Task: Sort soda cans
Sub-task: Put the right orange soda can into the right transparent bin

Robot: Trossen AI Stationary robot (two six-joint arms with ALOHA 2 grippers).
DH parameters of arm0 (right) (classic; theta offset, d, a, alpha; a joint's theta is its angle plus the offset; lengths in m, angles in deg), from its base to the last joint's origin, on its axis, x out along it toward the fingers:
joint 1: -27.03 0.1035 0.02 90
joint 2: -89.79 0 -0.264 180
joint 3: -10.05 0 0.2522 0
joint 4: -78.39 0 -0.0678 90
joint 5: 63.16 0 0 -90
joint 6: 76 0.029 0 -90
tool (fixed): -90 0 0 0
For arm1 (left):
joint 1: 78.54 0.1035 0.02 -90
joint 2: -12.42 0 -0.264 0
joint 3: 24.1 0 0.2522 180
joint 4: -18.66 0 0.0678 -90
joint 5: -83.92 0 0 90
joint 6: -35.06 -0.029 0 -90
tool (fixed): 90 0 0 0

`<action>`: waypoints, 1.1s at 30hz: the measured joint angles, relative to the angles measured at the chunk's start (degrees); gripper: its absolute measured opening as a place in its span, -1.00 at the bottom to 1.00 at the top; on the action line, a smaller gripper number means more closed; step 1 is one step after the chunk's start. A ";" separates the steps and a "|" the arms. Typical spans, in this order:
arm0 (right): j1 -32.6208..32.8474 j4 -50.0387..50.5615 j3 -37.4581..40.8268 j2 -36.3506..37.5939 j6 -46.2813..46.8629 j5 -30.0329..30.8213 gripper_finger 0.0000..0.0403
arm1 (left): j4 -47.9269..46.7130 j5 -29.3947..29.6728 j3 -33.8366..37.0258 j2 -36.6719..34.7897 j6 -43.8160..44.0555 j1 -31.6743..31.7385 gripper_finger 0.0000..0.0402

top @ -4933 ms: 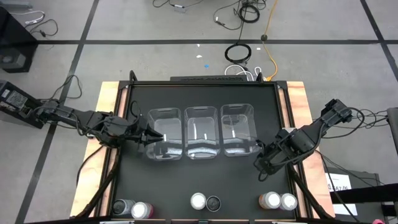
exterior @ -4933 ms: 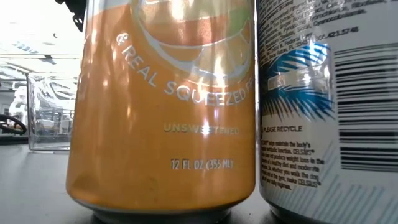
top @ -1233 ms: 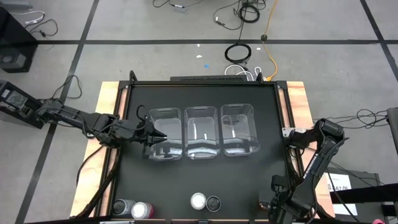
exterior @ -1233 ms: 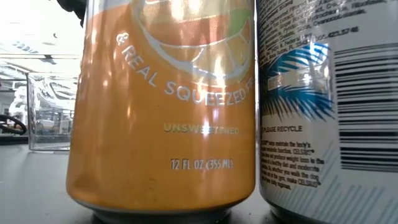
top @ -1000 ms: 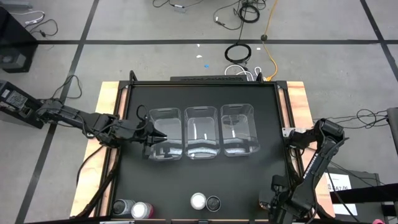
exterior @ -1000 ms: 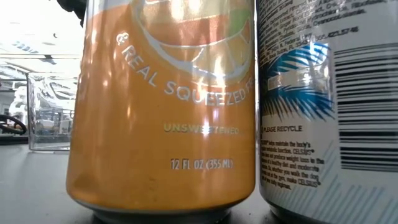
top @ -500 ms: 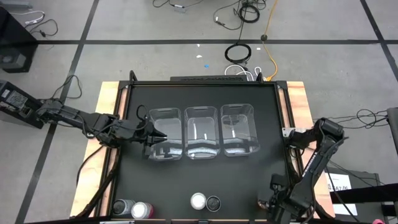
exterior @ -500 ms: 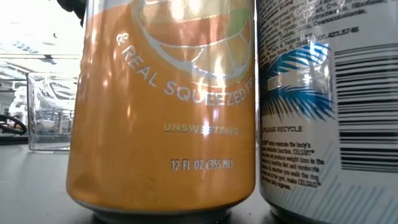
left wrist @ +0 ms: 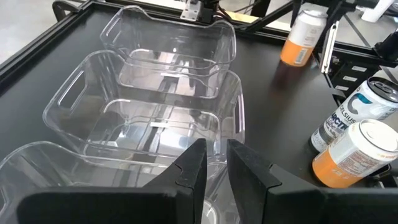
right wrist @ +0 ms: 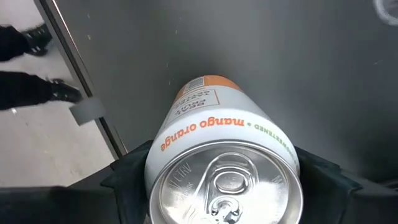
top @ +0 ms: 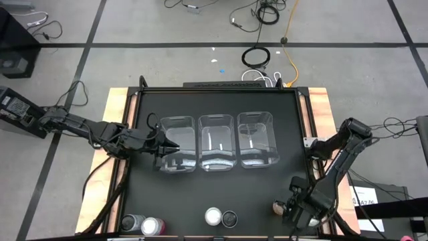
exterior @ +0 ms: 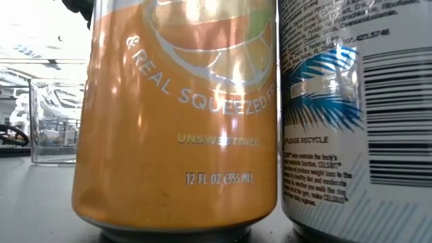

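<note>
My right gripper (top: 294, 210) is near the table's near right corner, shut on an orange soda can (right wrist: 214, 134) labelled "mango orange"; that can also shows in the left wrist view (left wrist: 301, 38). Two more soda cans, dark (top: 131, 223) and pink-red (top: 151, 226), stand at the near left. An orange one (top: 212, 216) and a dark one (top: 230, 217) stand at the near middle. My left gripper (top: 165, 148) is at the left clear bin (top: 178, 144), its fingers (left wrist: 194, 167) nearly together. My right gripper pinches the orange can's side wall just below its top rim (right wrist: 155, 163), one finger (right wrist: 127, 180) on each side. The fingers come from above, pointing down. The can hangs below them, clear of the table and slightly tilted. My left gripper: I cannot tell whether it touches the left bin's rim.
Three clear bins stand side by side mid-table: left, middle (top: 217, 142) and right (top: 256, 139). Bare black tabletop lies between the bins and the cans along the near edge. In the low view the orange can (exterior: 175, 115) and its dark neighbour (exterior: 358, 115) fill the picture.
My right gripper has risen and moved a little toward the far edge and the table's middle, carrying the orange can off the near right corner of the table. My left arm has kept still.
</note>
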 joint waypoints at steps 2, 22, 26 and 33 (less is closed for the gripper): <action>-1.06 0.45 0.00 1.33 0.04 0.08 0.40 | 0.02 0.00 0.00 0.00 0.00 0.00 -0.64; -12.04 5.83 0.00 11.47 -4.19 0.03 0.40 | 0.00 0.00 0.00 0.00 0.04 0.02 -0.64; -13.71 5.96 0.00 12.56 -6.80 0.10 0.40 | -0.01 -0.02 0.00 0.00 0.09 0.02 -0.64; -16.40 5.94 0.00 13.45 -10.75 0.12 0.40 | -0.02 -0.02 0.00 0.00 0.11 0.00 -0.64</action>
